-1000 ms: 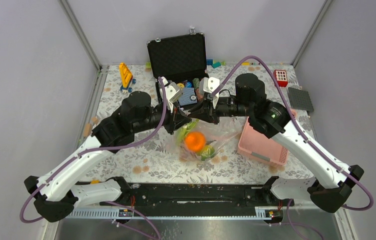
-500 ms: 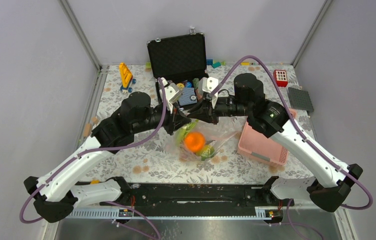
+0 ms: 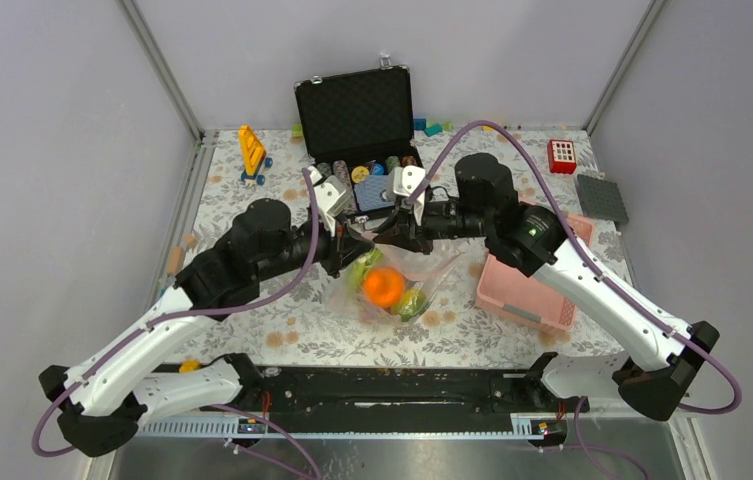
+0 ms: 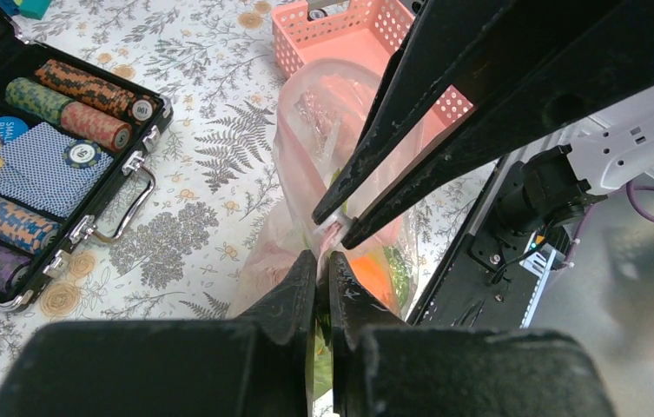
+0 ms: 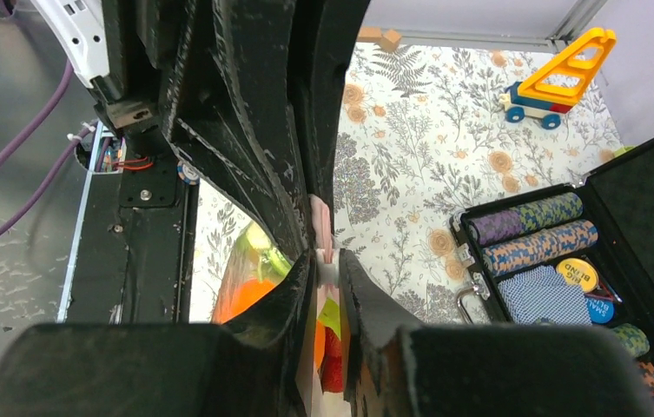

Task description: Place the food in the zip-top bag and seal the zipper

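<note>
Pinching the zipper [image 5: 323,217] from both sides. Left gripper [image 4: 323,259] jaws nearly closed, clamped on the pink strip. Right gripper [image 5: 327,261] has the same narrow grip on the strip, tips just beside the left's, almost touching. Zip-top bag [image 3: 430,272] hangs below both tips. Inside it, under the tips: celery stalk [image 3: 360,268], orange [image 3: 384,285], green round fruit [image 3: 411,303], red pieces [image 5: 333,369]. Pink basket [image 3: 522,290] sits right of the right gripper, beside the bag.
</note>
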`<state>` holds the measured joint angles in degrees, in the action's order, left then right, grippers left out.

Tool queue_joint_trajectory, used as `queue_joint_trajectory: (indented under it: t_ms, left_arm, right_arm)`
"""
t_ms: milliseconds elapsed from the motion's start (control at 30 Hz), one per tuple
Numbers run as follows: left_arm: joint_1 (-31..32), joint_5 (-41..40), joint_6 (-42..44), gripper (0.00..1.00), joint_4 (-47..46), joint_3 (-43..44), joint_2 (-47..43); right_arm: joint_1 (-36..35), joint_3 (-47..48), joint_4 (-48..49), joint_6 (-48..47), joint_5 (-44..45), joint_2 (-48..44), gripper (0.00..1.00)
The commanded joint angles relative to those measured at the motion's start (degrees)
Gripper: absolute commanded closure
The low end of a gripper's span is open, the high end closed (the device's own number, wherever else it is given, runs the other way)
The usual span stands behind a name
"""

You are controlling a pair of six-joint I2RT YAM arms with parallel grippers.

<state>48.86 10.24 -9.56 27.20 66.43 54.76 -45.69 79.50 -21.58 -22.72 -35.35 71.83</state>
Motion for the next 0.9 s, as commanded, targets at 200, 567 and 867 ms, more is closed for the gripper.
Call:
queue_joint_trajectory:
  t_ms: [200, 567, 867]
  left_arm:
    - [0.3, -9.8, -0.9, 1.00, -8.8, 0.2, -5.0]
    - [0.2, -21.2, 0.2, 1.00, -8.1, -2.4, -6.2]
    - [0.0, -31.0, 0.9, 1.00, -7.6, -4.0, -6.9]
  right_arm:
    - [2.3, -3.1, -9.2, -3.5, 10.9, -0.5, 1.00]
    - [8.0, -0.8, -20.2, -7.3, 13.2, -4.1, 1.00]
    - [11.3, -0.5, -25.3, -9.9, 18.8, -4.9, 1.00]
